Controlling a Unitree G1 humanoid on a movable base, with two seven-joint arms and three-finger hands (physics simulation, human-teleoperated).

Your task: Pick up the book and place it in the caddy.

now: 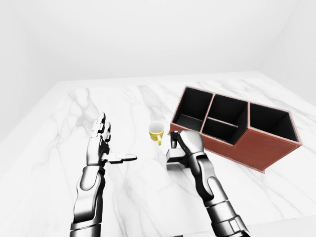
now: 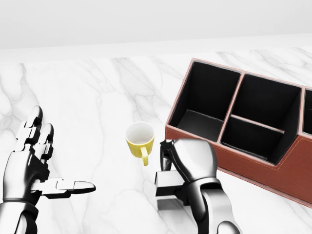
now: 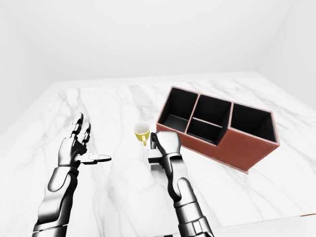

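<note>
the right hand [image 2: 187, 163] is lifting the small dark book [image 2: 165, 181], just beside the yellow cup [image 2: 140, 139]; lifting straight up should be keeping it clear of the caddy [image 2: 292, 168] wall.

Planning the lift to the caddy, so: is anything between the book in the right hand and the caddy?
Nothing visible blocks it. The book in the right hand lies beside the caddy; the yellow mug stands left of it.
</note>
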